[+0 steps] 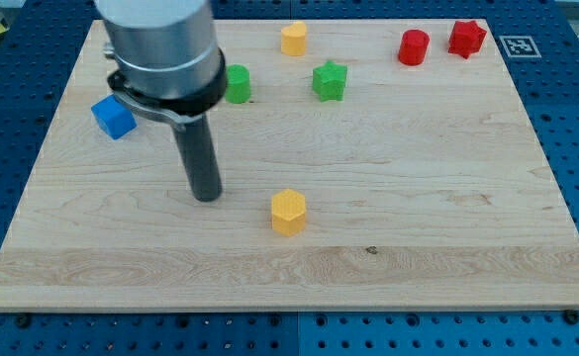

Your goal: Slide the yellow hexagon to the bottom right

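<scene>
The yellow hexagon (289, 212) stands on the wooden board (418, 237), a little below the middle. My tip (208, 196) rests on the board to the hexagon's left, about one block width away and slightly higher in the view, not touching it. A second yellow block (293, 40) sits near the view's top, its shape unclear.
A blue cube (114, 117) sits at the left. A green block (237, 84) is partly behind the arm, a green star (330, 80) is right of it. A red cylinder (414, 46) and a red star (466, 38) sit at the top right.
</scene>
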Available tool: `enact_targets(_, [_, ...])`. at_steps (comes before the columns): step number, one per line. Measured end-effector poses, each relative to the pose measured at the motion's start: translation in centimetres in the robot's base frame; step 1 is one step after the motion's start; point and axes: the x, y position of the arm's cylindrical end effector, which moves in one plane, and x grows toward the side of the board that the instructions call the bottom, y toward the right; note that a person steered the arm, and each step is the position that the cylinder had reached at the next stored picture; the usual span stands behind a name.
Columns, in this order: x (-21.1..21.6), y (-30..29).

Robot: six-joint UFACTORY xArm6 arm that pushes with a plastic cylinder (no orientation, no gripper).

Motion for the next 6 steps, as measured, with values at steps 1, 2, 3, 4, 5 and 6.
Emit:
enact_targets(1, [1.7, 3.5])
enact_targets(2, [2.3, 7.4])
enact_targets(3, [2.3, 12.1])
enact_targets(4, [2.3, 17.1])
enact_targets(5, [2.3, 21.1])
enact_targets(6, [2.6, 23.6])
